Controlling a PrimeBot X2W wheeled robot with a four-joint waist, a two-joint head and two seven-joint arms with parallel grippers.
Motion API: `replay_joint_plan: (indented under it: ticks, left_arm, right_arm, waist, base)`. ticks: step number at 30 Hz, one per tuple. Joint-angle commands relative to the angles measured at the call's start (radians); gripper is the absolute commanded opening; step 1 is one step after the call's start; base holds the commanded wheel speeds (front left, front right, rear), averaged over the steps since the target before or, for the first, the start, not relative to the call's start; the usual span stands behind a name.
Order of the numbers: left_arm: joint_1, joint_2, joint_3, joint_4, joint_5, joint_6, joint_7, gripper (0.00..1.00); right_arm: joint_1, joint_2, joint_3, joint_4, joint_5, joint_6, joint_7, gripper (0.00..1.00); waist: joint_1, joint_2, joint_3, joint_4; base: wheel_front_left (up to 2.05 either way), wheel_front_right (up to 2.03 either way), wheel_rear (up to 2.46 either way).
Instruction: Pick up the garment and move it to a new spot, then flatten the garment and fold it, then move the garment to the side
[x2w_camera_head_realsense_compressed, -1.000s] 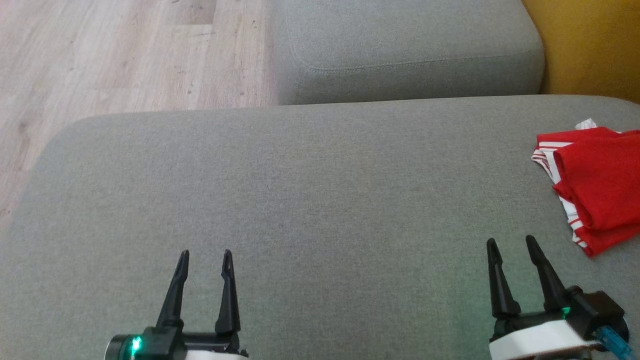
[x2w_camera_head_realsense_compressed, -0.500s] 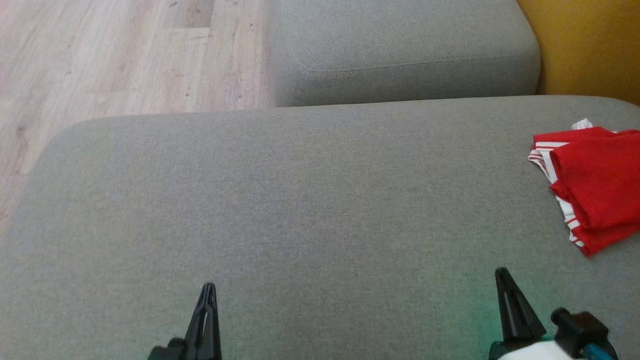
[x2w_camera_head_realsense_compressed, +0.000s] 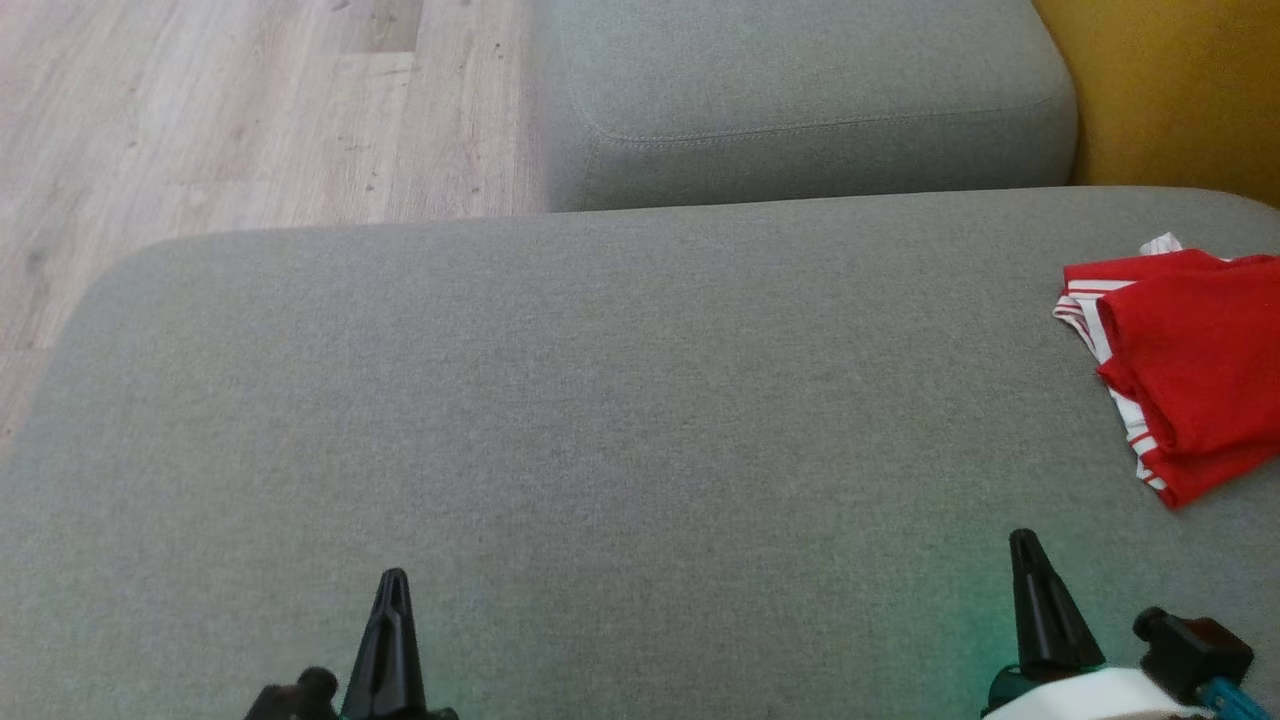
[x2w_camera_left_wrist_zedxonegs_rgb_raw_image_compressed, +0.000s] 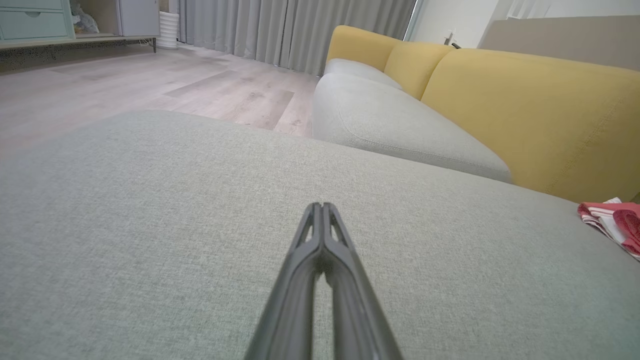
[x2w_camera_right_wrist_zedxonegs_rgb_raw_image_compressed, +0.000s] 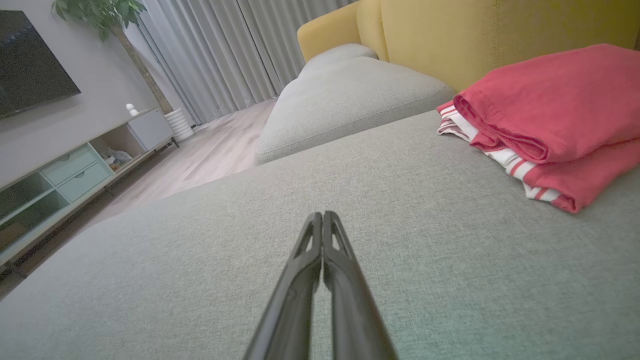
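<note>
The garment (x2w_camera_head_realsense_compressed: 1190, 370) is red with white stripes and lies folded at the right edge of the grey cushion (x2w_camera_head_realsense_compressed: 600, 420). It shows large at the upper right in the right wrist view (x2w_camera_right_wrist_zedxonegs_rgb_raw_image_compressed: 550, 120) and as a sliver at the right edge of the left wrist view (x2w_camera_left_wrist_zedxonegs_rgb_raw_image_compressed: 612, 222). My left gripper (x2w_camera_head_realsense_compressed: 392, 585) sits low at the bottom left, shut with nothing in it (x2w_camera_left_wrist_zedxonegs_rgb_raw_image_compressed: 321, 207). At the bottom right my right gripper (x2w_camera_head_realsense_compressed: 1025, 545) is shut and empty too (x2w_camera_right_wrist_zedxonegs_rgb_raw_image_compressed: 322, 216), short of the garment and to its left.
A second grey cushion (x2w_camera_head_realsense_compressed: 800, 100) lies beyond the near one. The yellow sofa back (x2w_camera_head_realsense_compressed: 1170, 90) rises at the right. Wooden floor (x2w_camera_head_realsense_compressed: 230, 110) lies to the upper left. A low TV cabinet (x2w_camera_right_wrist_zedxonegs_rgb_raw_image_compressed: 65, 175) stands against the far wall.
Both grippers went from open to shut and drew back toward the bottom edge. The garment has stayed where it was.
</note>
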Motion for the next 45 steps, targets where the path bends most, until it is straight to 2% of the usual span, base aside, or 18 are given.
replay_joint_plan:
  ticks: [1,45]
  left_arm:
    - [-0.050,0.008,0.018,-0.028,-0.028,-0.006,0.002,0.00]
    - [-0.137,0.023,0.122,0.006,-0.543,-0.092,0.110,0.00]
  right_arm:
    - [-0.049,-0.009,-0.004,-0.027,0.030,0.001,0.003,0.00]
    - [-0.138,-0.017,-0.050,-0.014,0.537,0.004,0.113,0.00]
  waist:
    - [-0.0001,-0.0001,0.000,0.000]
    - [-0.0001,-0.0001,0.013,-0.016]
  base:
    - [0.00,0.00,0.00]
    - [0.00,0.00,0.00]
